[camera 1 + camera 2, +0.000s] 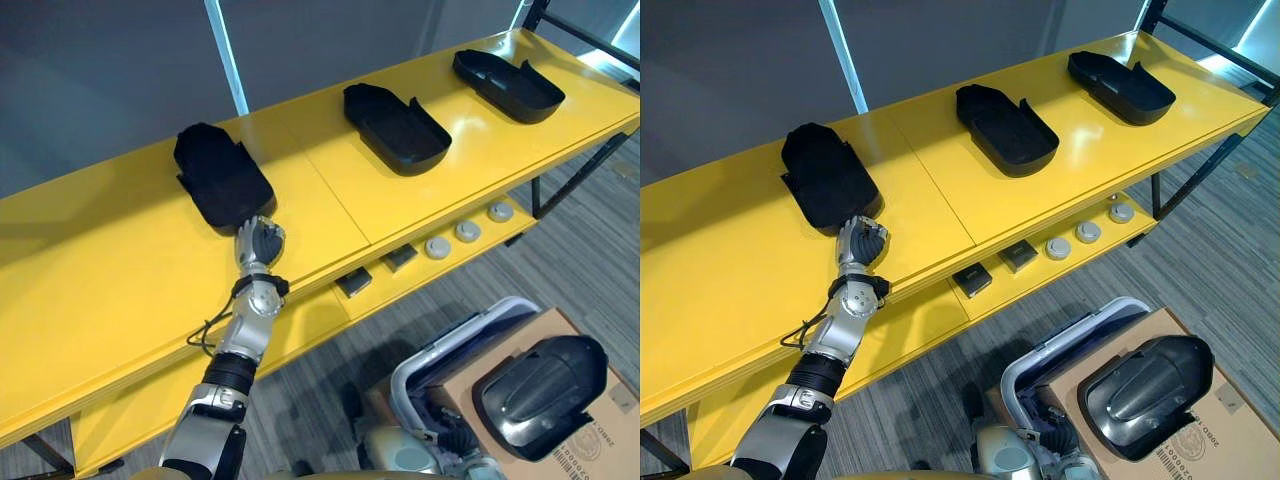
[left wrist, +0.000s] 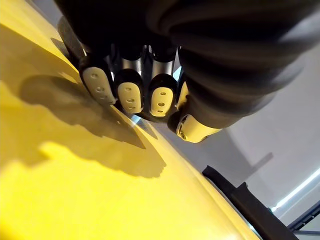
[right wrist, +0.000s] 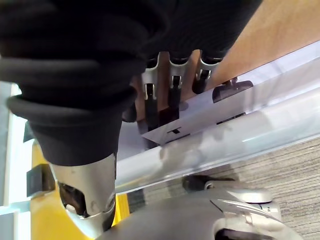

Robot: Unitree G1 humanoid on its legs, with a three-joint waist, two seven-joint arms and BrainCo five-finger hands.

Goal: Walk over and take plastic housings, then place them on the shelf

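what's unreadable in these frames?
- Left hand contact with left housing: eye views, the hand covers the housing's near edge.
- Round parts on lower shelf: eye views, too small to identify.

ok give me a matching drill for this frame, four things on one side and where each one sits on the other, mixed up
1 left hand
2 glossy plastic housing
3 round grey discs
4 middle plastic housing

a on the cardboard box
b on the lower shelf board
c centre of the yellow shelf top
d at the near end of the leftmost plastic housing

Pairs: 1-d, 2-a, 3-b, 4-c
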